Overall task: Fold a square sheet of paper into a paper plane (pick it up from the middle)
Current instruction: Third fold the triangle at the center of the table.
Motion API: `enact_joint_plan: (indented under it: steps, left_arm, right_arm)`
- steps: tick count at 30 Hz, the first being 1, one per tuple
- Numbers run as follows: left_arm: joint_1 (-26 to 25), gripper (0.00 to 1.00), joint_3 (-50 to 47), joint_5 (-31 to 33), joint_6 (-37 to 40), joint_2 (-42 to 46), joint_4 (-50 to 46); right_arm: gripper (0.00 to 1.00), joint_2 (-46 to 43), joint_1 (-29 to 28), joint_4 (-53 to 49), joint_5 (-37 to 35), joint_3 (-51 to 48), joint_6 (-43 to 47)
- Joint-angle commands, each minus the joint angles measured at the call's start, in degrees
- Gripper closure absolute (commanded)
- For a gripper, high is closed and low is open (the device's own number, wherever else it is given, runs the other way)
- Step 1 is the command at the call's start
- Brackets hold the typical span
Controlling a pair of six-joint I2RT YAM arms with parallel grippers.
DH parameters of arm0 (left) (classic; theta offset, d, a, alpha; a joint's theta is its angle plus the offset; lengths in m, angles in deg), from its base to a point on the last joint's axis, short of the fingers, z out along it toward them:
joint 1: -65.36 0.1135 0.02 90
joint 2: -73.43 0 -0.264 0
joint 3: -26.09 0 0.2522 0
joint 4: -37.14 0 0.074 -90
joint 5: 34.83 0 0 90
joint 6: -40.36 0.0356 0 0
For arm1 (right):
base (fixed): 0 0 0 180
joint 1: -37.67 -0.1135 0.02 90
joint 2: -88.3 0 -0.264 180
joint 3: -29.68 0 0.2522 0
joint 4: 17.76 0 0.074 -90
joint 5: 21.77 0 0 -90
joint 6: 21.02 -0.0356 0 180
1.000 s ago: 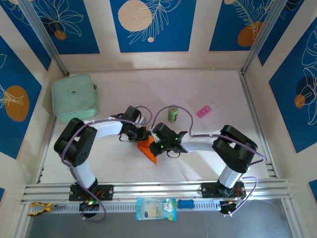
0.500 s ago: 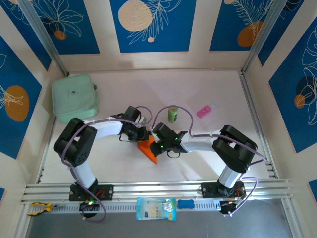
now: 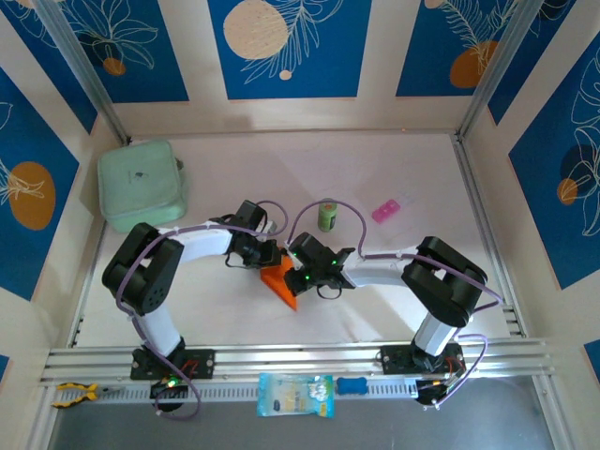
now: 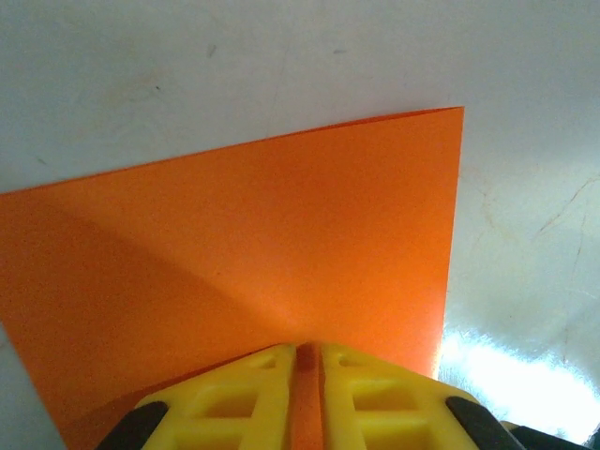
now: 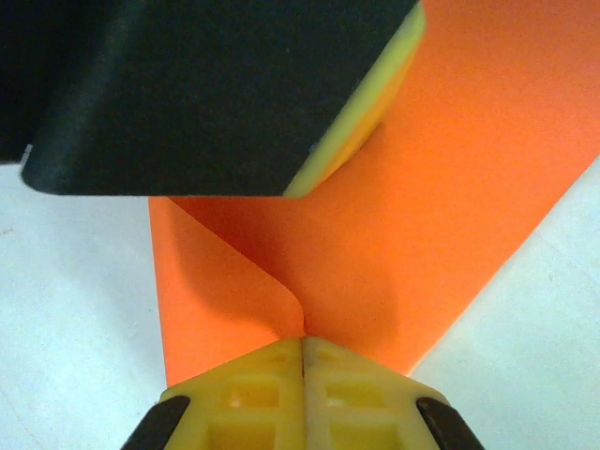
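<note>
My left pincer is at the paper, slightly open; my right pincer nips the same paper at a curled fold.

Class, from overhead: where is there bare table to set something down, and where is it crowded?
Bare: the far strip behind the green can and pink packet; the near strip before the rail. Crowded: centre, where left gripper and right gripper are at the orange sheet.
</note>
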Motion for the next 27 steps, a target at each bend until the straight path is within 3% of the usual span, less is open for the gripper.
enact_joint_plan:
  steps: [1,27]
  left_arm:
    - [0.4,0.85,0.5,0.2,0.6,-0.8,-0.7]
    - [0.4,0.85,0.2,0.6,0.4,-0.4,-0.6]
  right_arm:
    - [0.96,0.2,-0.1,-1.3,-0.7,0.1,-0.5]
    - [0.96,1.2,0.0,-0.9,-1.1,-0.8,-1.9]
